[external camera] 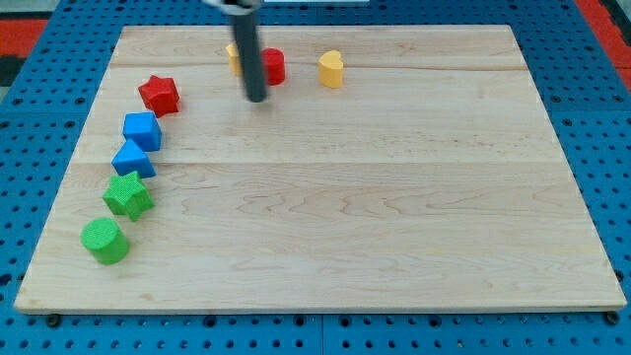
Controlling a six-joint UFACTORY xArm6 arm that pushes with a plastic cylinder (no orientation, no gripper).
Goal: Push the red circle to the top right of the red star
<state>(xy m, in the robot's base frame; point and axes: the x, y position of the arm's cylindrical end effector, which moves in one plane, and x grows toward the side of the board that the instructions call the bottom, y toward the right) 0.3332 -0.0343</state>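
The red circle (272,66) sits near the view's top, just right of my rod. The red star (159,95) lies to its left and a little lower. My tip (256,98) rests on the board just below and left of the red circle, to the right of the red star. A yellow block (233,54) is partly hidden behind the rod, so its shape cannot be told.
A yellow heart (331,69) lies right of the red circle. Down the view's left side run a blue cube (142,130), a blue triangle (131,159), a green star (128,194) and a green circle (105,240). The wooden board (394,217) sits on a blue pegboard.
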